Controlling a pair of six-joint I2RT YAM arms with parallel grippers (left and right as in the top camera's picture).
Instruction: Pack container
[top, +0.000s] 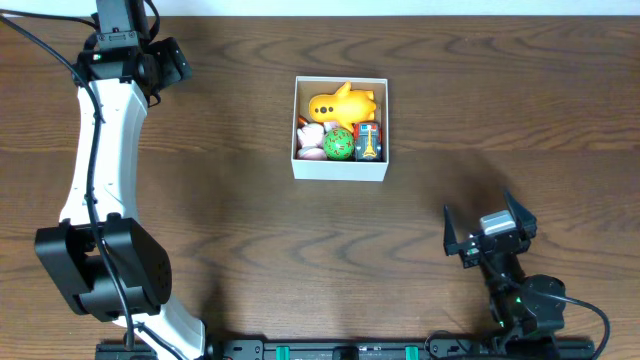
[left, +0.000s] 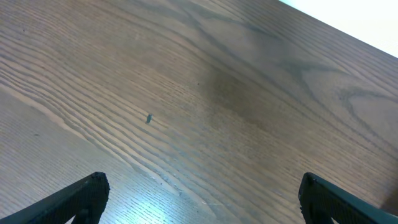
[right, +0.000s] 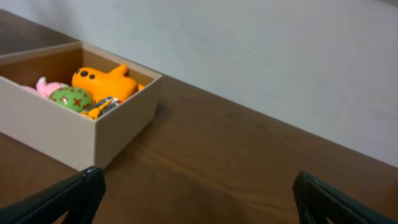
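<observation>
Dark wood-grain tabletop (top: 230, 200) is seen beneath both arms. Near its middle a square, shallow, white-walled container (top: 340, 168) with a brown cardboard inside is set. A yellow duck-shaped toy (top: 342, 104), a green ball (top: 338, 143), a pink toy (top: 311, 140) and a small red car (top: 368, 141) are held in it. The left gripper (left: 202, 202) and the right gripper (top: 480, 212) are seen with fingers wide apart and empty, well apart from the container.

The container (top: 340, 168) stands on the table (top: 240, 200). Inside it the duck (top: 342, 103) lies at the back, with the ball (top: 338, 144) in front and the car (top: 368, 141) right of the ball. The left gripper (top: 168, 62) is well left of the container, and the right gripper (top: 478, 206) is front-right of it.
</observation>
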